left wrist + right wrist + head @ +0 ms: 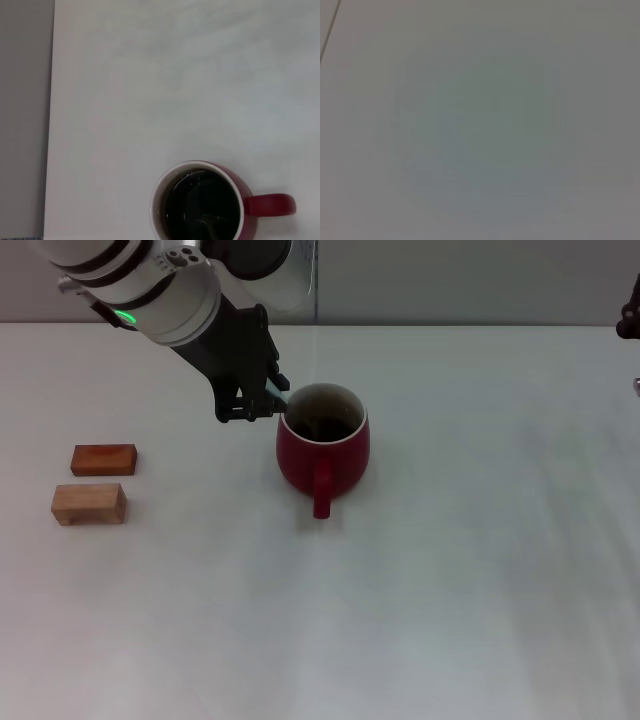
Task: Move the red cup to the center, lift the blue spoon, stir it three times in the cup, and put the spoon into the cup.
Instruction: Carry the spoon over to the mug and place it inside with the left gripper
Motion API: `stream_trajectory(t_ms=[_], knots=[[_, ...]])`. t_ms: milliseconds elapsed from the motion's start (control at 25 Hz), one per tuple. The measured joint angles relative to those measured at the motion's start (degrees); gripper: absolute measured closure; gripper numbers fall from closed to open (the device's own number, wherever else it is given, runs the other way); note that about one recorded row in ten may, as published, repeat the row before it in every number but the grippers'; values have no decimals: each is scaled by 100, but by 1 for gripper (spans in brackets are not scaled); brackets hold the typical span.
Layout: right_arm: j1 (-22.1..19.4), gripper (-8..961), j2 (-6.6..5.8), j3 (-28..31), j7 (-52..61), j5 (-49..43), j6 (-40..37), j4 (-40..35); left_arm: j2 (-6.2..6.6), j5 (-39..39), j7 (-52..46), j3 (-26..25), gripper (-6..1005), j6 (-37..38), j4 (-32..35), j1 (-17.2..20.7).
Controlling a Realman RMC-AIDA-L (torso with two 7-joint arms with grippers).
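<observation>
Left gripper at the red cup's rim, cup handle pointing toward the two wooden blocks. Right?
Not quite. The left gripper is at the red cup rim, but the head view shows the handle pointing toward the robot; the wooden blocks lie off to its left.

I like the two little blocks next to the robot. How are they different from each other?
The far wooden block is darker and reddish-brown; the near wooden block is pale tan. The far one looks flatter, and the near one looks thicker. The far one sits a bit closer to the red cup than the near one. Both are small wooden rectangles lying flat on the white table, side by side but apart.
</observation>
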Motion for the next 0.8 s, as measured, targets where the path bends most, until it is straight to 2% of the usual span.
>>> stream_trajectory(t_ms=[200,400,800], knots=[[0,948,0,0,0,-89,-4,1,-7,266,-150,51,828,60,-417,-360],[0,948,0,0,0,-94,-6,-1,-9,446,-223,191,828,66,-628,-513],[-26,948,0,0,0,-94,-7,-2,-30,446,-320,499,828,151,-635,-615]])
